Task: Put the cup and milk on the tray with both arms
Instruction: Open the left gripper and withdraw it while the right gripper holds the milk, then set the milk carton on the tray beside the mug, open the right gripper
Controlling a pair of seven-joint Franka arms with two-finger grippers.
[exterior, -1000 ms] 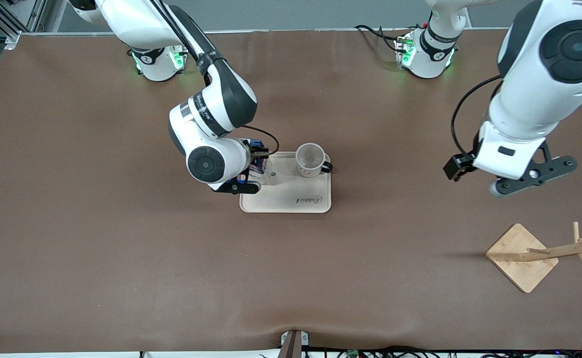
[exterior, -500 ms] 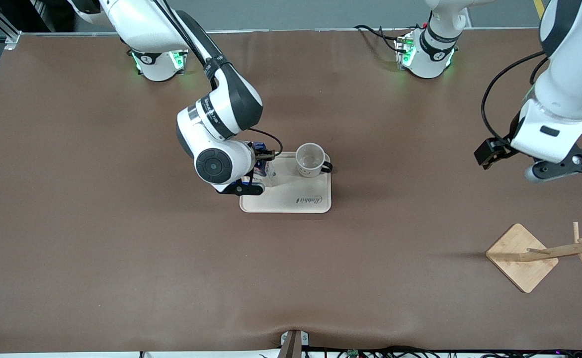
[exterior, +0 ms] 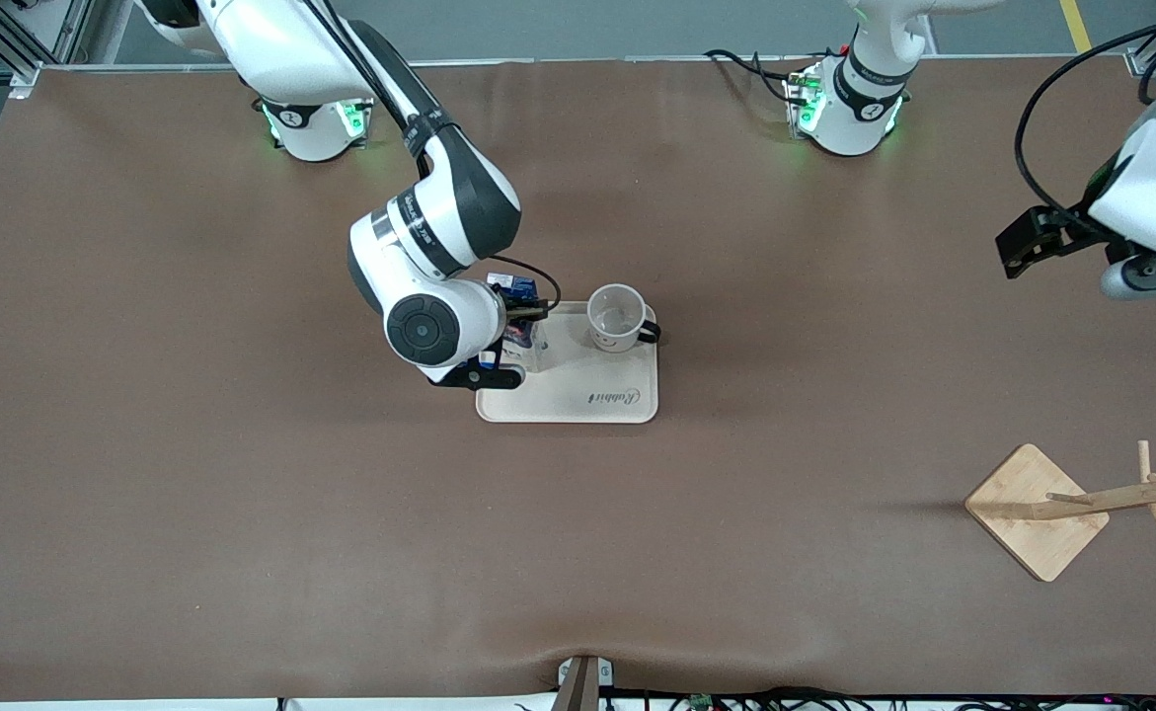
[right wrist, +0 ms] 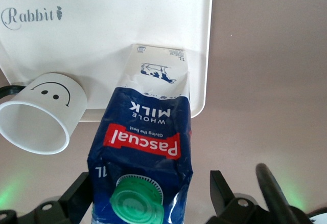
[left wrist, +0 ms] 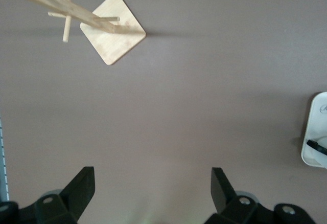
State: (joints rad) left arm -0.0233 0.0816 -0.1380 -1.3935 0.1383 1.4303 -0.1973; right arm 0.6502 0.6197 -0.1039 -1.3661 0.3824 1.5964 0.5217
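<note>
The cream tray (exterior: 578, 400) lies mid-table. The white cup (exterior: 617, 318) stands on the tray's corner farthest from the front camera, toward the left arm's end. The blue milk (exterior: 521, 324) stands upright on the tray's edge toward the right arm's end. My right gripper (exterior: 510, 334) is open around the milk (right wrist: 145, 127). One finger is close beside the carton and the other stands apart from it. The cup (right wrist: 43, 114) and tray (right wrist: 127, 14) show in the right wrist view. My left gripper (exterior: 1145, 272) is open and empty, high over the left arm's end of the table.
A wooden peg stand (exterior: 1037, 509) on a square base stands near the left arm's end, nearer the front camera. It also shows in the left wrist view (left wrist: 112, 29), where the tray's edge (left wrist: 317, 132) shows too. Brown table surface surrounds the tray.
My left arm has risen and drawn back toward its base and the table's end. My right arm's hand has shifted slightly beside the milk on the tray.
</note>
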